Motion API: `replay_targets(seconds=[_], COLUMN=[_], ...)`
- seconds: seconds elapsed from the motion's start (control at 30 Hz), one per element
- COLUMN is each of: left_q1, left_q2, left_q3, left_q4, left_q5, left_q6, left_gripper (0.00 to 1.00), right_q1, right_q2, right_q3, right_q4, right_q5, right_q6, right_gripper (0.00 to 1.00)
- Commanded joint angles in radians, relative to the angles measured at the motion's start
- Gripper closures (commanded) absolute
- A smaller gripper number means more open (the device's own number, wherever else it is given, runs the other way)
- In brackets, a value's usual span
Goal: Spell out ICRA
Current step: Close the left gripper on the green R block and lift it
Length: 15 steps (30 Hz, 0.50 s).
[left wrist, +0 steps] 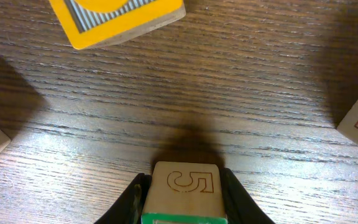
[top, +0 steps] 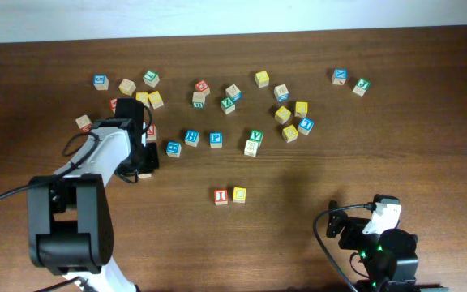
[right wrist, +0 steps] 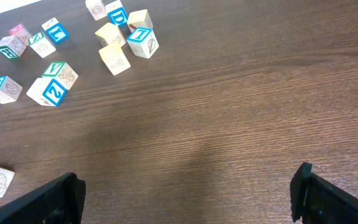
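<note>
Left claw (left wrist: 184,204) around numbered block (left wrist: 185,182)

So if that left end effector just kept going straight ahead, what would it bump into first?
Probably the yellow-edged block, slightly left of its line; nothing shows nearer. The left end effector is clamped on a block marked 5, and depth is hard to judge.

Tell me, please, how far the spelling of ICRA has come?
Done: a red I block and a yellow block, likely C, lie side by side. In hand: the left gripper is shut on a wooden block; only a 5 on one face shows, so its letter is unknown. Left: R and A are not placed. The right gripper is open and empty.
</note>
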Motion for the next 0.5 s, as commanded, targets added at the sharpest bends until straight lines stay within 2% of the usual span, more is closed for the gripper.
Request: replay_targets(seconds=[0.0, 0.07, 0.17, 0.3, 0.47], left_q1=[0.005, 0.005, 0.005, 0.005, -0.014], left_q2=[0.010, 0.010, 0.010, 0.010, 0.010], left_q3=[-0.005, -0.001, 0.045, 0.176, 0.335], left_q4=[0.003, -0.003, -0.053, -0.201, -0.391], left_q5=[-0.007, -0.003, 0.087, 0.195, 0.463], left_q6=[0.005, 0.005, 0.005, 0.005, 0.005], left_gripper=[0.76, 0.78, 0.78, 0.80, 0.79], right_q1=[-0.006, -0.006, -0.006, -0.006, -0.006], right_q2=[-0.005, -0.005, -0.005, -0.005, -0.005], right_q3=[0.003, 0.003, 0.003, 0.003, 0.003], right_q4=[-0.004, -0.004, -0.004, -0.004, -0.004], right_q5=[0.012, 0.012, 0.012, 0.012, 0.012], right_q6=[-0.003, -0.003, -0.003, -0.003, -0.003], right_gripper=[0.01, 0.02, 0.02, 0.02, 0.02])
